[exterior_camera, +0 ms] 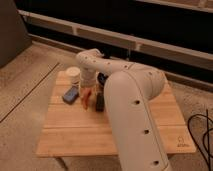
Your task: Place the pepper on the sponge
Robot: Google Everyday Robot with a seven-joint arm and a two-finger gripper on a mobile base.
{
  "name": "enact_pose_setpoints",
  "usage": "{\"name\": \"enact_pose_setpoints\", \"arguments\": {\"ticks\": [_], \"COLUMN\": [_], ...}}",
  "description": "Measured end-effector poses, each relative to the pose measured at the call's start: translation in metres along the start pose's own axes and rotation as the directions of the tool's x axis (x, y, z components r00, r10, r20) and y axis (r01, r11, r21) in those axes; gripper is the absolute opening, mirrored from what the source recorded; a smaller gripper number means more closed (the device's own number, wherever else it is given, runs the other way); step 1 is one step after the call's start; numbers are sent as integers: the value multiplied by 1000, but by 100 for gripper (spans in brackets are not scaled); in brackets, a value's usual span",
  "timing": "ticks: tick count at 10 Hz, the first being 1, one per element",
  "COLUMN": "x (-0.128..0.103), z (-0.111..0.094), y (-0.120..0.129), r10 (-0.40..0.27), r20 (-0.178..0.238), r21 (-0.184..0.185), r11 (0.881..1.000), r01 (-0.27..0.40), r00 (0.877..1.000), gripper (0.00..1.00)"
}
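The blue sponge [70, 94] lies flat on the left part of the wooden table [75, 135]. Just right of it, the small orange-red pepper [86, 98] points toward the camera, a short gap away from the sponge. My gripper [88, 86] hangs straight down from the white wrist, directly over the pepper. The wrist hides the fingers and the pepper's upper end, so I cannot tell whether the gripper is open, or whether the pepper is held or resting on the table.
A black rectangular bar [100, 102] lies right of the pepper. A white round cup [73, 75] stands behind the sponge. A dark object [102, 78] sits partly hidden behind my arm. My bulky white arm [132, 115] covers the table's middle and right.
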Motion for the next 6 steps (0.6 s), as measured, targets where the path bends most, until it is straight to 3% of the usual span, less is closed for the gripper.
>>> {"name": "enact_pose_setpoints", "arguments": {"ticks": [4, 5, 6], "x": [4, 2, -2], "z": [9, 8, 2], "y": [1, 0, 2], "r10": [-28, -28, -28], "r20": [-40, -36, -14], "r21": [-12, -6, 4], "r11": [1000, 1000, 1000], "r01": [27, 28, 28], "r00": [999, 999, 1000], "gripper": [8, 1, 0]}}
